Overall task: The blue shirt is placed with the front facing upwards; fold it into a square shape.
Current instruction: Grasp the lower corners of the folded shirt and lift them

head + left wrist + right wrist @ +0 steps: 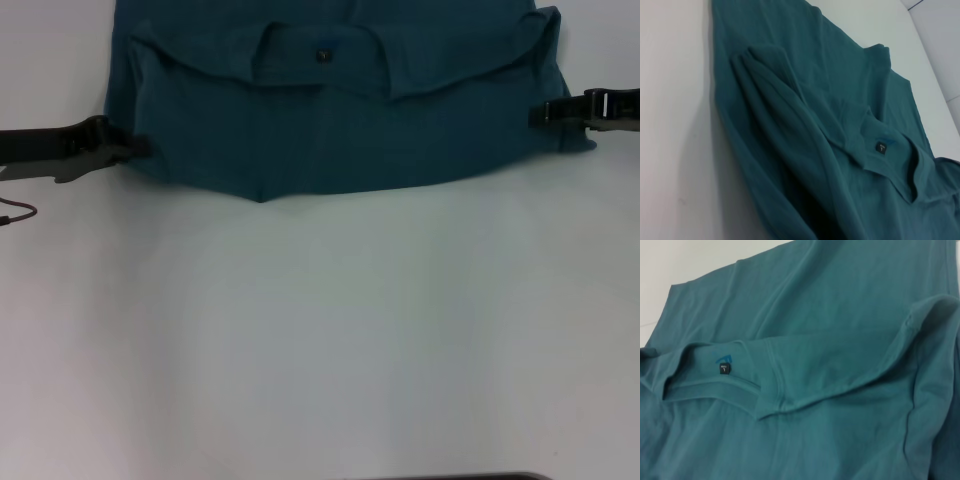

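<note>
- the blue shirt (340, 130) lies on the white desk (320, 330) toward its far edge, running off past what my head view shows.
- it is doubled over on itself: the ribbed neckline with its small dark collar tag (323, 55) sits on top, facing up, and the near fold forms a curved edge toward me.
- my left claw (135, 148) reaches in from the desk's left side and meets the shirt's left edge at the fold; whether it is clamped on the cloth, i cannot tell.
- my right claw (545, 113) reaches in from the desk's right side and touches the shirt's right edge; i cannot tell its state either.
- my left wrist view shows bunched folds of cloth beside the collar tag (881, 147); no fingers are visible.
- my right wrist view shows the neckline and tag (724, 369), with a sleeve fold rising nearby.
- the near half of the desk is bare white.
</note>
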You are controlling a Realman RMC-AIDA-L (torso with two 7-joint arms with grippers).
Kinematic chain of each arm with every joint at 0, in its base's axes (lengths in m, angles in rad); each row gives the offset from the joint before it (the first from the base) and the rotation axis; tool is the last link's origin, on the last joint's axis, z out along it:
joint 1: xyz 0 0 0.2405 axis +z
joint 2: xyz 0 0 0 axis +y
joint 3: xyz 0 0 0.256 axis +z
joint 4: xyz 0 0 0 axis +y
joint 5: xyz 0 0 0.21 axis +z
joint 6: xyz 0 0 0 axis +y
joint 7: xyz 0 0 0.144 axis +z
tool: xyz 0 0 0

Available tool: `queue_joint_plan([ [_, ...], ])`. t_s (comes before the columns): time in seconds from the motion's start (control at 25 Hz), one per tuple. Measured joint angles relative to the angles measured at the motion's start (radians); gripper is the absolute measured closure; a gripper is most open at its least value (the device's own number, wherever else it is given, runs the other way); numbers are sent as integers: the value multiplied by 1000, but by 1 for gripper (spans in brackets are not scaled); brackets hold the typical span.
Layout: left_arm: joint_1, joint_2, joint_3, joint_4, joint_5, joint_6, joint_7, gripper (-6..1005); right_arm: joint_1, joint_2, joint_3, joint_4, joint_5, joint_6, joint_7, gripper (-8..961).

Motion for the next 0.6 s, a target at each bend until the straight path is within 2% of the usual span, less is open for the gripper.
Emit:
queue_joint_plan([
  [0.28, 0, 0, -1, -3, 0, 0, 0, 995, 16, -1, -9, 5, -47, -21, 17, 224],
  [0.48, 2, -6, 0, -13, 0, 3, 0, 996, 10, 2, -7, -41, -39, -48, 25, 359],
  [0.6, 3, -7, 0, -14, 0, 7, 0, 996, 9, 1, -10, -47, -40, -54, 26, 480],
])
